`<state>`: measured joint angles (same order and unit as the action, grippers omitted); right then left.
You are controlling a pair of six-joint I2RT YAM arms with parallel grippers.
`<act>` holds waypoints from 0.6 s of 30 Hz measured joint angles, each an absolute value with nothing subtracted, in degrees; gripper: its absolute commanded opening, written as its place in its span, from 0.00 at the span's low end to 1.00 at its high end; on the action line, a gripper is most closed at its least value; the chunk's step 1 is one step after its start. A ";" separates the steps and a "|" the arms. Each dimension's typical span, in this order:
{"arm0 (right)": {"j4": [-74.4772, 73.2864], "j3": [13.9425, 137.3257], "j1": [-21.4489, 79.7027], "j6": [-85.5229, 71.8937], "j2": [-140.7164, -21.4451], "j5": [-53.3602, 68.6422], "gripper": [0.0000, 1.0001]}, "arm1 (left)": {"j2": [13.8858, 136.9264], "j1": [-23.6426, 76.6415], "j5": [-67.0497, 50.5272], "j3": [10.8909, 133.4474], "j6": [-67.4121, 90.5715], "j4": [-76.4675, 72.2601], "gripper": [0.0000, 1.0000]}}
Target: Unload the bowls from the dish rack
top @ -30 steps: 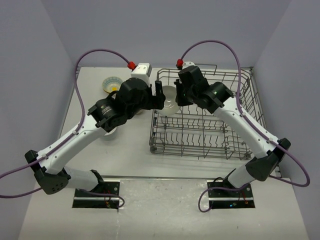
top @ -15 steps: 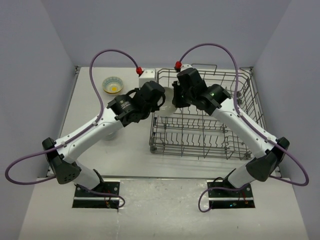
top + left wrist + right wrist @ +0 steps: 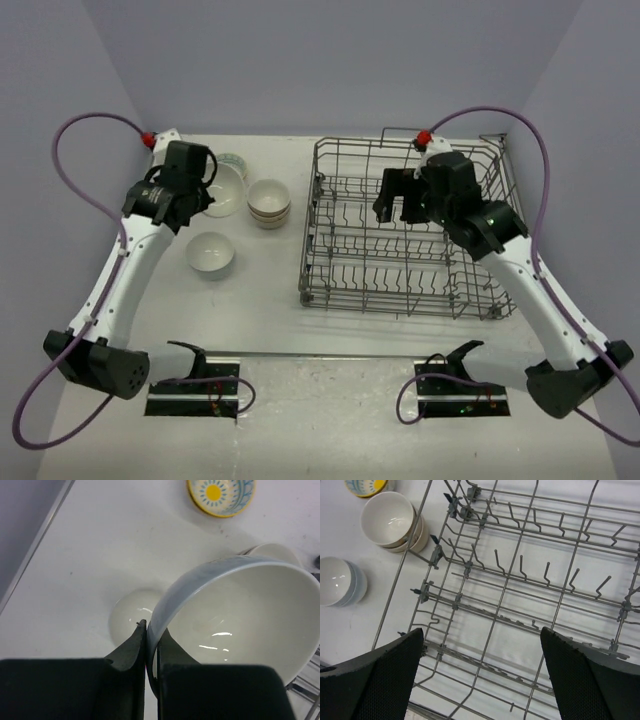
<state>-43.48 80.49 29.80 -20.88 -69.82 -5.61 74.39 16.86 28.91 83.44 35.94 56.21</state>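
A bare strip of white tabletop (image 3: 270,290) runs between the large grey wire dish rack (image 3: 400,262) and, at left, a beige ceramic bowl stack (image 3: 268,202), a small white bowl (image 3: 211,254) and a yellow-centred patterned bowl (image 3: 220,495). The left gripper (image 3: 151,630), clamped on a plain white bowl (image 3: 240,615), crowds these. Under the spread right gripper (image 3: 480,635), upright tines (image 3: 522,567) stud the rack

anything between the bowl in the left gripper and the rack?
Yes: the beige bowl stack sits between the held white bowl and the dish rack, seen in the top view.
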 measured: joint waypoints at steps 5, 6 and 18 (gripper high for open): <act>-41.47 72.18 29.28 -17.61 -59.75 -2.09 0.99 | 66.87 9.91 23.46 71.35 34.68 56.05 0.00; -41.15 71.05 29.15 -17.08 -58.72 -1.54 0.99 | 66.35 9.39 22.31 69.06 34.46 56.34 0.00; -37.78 67.99 28.53 -14.94 -57.71 4.25 0.99 | 67.31 -2.15 12.97 59.81 30.00 53.23 0.00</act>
<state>-37.78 67.99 28.53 -14.94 -57.71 4.25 67.31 -2.15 12.97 59.81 30.00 53.23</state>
